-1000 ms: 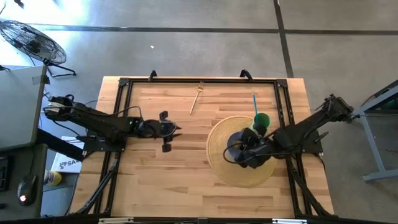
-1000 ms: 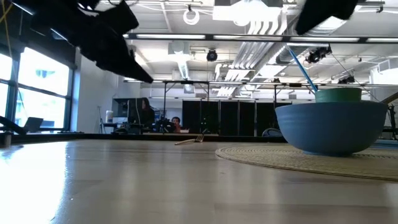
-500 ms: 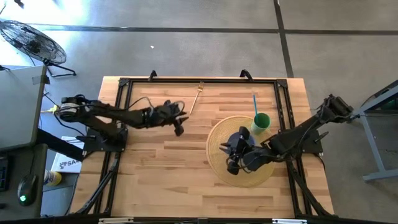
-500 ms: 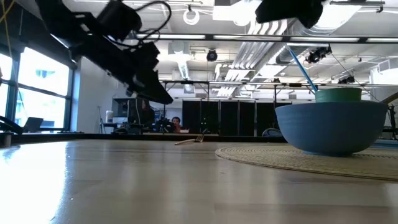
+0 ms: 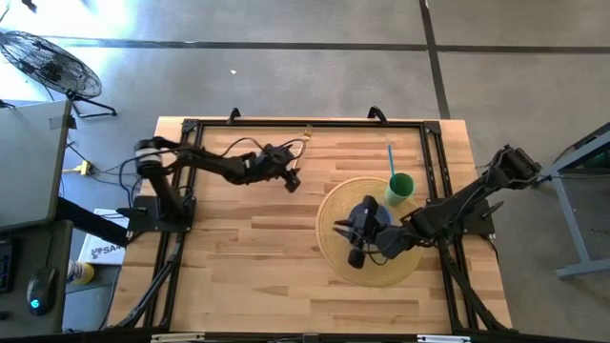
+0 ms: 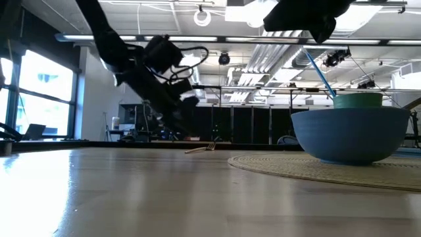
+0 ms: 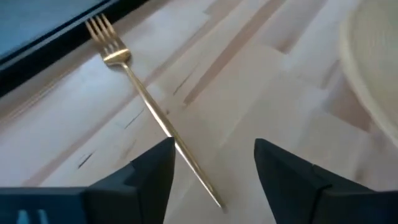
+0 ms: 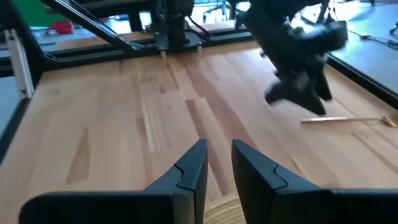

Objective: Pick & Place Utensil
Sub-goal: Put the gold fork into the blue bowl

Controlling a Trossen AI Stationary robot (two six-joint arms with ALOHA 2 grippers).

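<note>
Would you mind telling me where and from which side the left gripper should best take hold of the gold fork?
Probably from above, across the slender handle of the gold fork, near its free end. It lies flat on the wooden table, tines toward the black frame rail. The open left gripper straddles that end.

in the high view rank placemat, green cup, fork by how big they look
1. The round woven placemat looks by far the largest.
2. and 3. Unsure: the gold fork is partly hidden by the left gripper, and what shows runs about as long as the green cup is wide, only much thinner.
</note>
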